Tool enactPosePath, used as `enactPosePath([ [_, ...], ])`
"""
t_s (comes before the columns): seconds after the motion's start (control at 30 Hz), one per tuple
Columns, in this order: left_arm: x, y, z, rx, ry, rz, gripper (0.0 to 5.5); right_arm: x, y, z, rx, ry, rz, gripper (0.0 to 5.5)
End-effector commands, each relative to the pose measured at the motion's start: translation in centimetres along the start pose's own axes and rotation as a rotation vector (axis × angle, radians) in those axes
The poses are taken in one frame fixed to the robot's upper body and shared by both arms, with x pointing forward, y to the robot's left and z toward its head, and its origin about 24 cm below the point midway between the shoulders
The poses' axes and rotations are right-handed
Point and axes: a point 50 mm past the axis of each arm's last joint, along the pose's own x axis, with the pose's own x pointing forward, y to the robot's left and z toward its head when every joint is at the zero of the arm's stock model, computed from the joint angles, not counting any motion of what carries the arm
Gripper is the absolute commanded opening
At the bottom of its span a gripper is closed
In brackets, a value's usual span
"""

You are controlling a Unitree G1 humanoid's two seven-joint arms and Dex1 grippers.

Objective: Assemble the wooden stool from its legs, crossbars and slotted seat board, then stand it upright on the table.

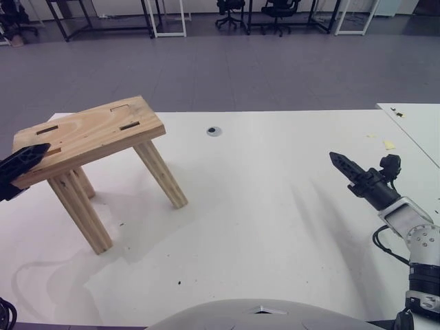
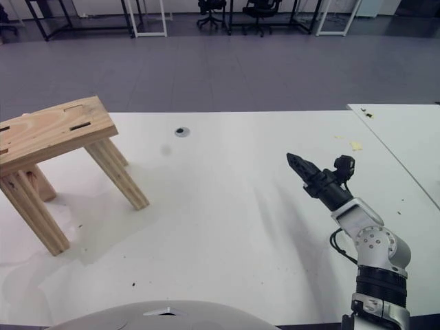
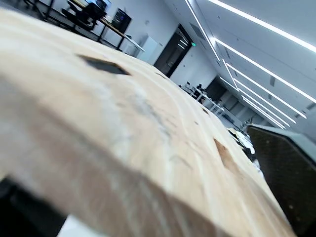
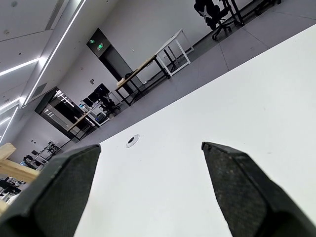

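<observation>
Right gripper (image 4: 149, 145), at 4 o'clock on the table (image 1: 275, 227) (12 o'clock taken as straight away from the robot), hangs above the white top with its two fingers spread wide and nothing between them. At 9 o'clock the left gripper (image 1: 31, 157) lies against the near end of the seat board (image 1: 96, 127); it is open and does not clamp the board. The stool (image 1: 110, 158) stands at 10 o'clock, seat uppermost, its legs (image 1: 159, 172) splayed and resting on the table, with the slots (image 1: 129, 126) showing in the seat. The task therefore appears all but finished.

Risk, as a judgement: contact is at one end of the seat only, so a sideways or upward pull while drawing away could rock the stool onto two legs, slide it toward the table's 9 o'clock edge, or lift the seat off its joints if these are only push-fitted. A withdrawal straight back from the board would suit best.

Surroundings: a small round disc (image 1: 214, 130) is set in the top at 12 o'clock; a second table (image 1: 412, 124) adjoins at 2 o'clock, with a yellow scrap just short of the seam; office chairs (image 1: 230, 7) stand in the room beyond. All lie well apart from the stool and would hinder neither arm.
</observation>
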Motion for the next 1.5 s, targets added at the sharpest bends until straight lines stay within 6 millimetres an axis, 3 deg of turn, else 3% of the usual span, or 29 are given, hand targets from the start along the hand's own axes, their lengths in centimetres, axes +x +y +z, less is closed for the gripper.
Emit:
enactPosePath([
  [0.03, -0.5, -0.2, 1.4, -0.001, -0.004, 0.070, 5.37, -0.1, 0.3, -0.5, -0.008, -0.009, 0.004, 3.83],
  [0.2, -0.9, 0.2, 1.9, -0.017, -0.042, 0.126, 5.37, -0.3, 0.3, -1.0, -0.006, 0.003, 0.006, 3.83],
  [0.37, -3.0, 1.0, 1.2, -0.060, -0.067, 0.226, 5.37, -0.7, 0.3, -1.7, -0.013, 0.022, 0.006, 3.83],
  [0.5, -3.5, 1.1, 0.9, -0.063, -0.052, 0.268, 5.37, -0.9, 0.4, -2.2, -0.015, 0.029, 0.005, 3.83],
  [0.7, -4.5, -1.0, 5.2, 0.071, -0.298, 0.233, 5.37, -0.8, 0.2, -2.1, -0.022, 0.022, 0.001, 3.83],
  [0.8, -3.7, -1.0, 5.9, 0.096, -0.365, 0.215, 5.37, -0.6, 0.2, -2.2, -0.025, 0.022, 0.003, 3.83],
  [0.87, -3.6, 0.1, 5.3, 0.121, -0.359, 0.304, 5.37, -0.5, 0.2, -2.2, -0.027, 0.022, 0.005, 3.83],
  [1.0, -4.2, 4.8, 3.0, 0.314, -0.319, 0.817, 5.37, -0.5, 0.1, -2.4, -0.027, 0.011, -0.008, 3.83],
  [1.07, -2.6, 6.8, 0.8, 0.381, -0.247, 0.905, 5.37, -0.3, 0.2, -2.6, -0.028, 0.009, -0.008, 3.83],
  [1.23, 6.6, 9.6, -5.8, 0.524, 0.011, 0.796, 5.37, 1.1, 0.4, -2.6, -0.051, 0.021, 0.017, 3.83],
  [1.33, 10.3, 9.3, -8.8, 0.650, 0.106, 0.664, 5.37, 2.0, 0.8, -2.4, -0.102, 0.056, 0.047, 3.83],
  [1.5, 15.9, 6.6, -12.4, 0.686, 0.030, 0.495, 5.37, 1.7, 0.5, -2.4, -0.119, 0.041, 0.022, 3.83],
])
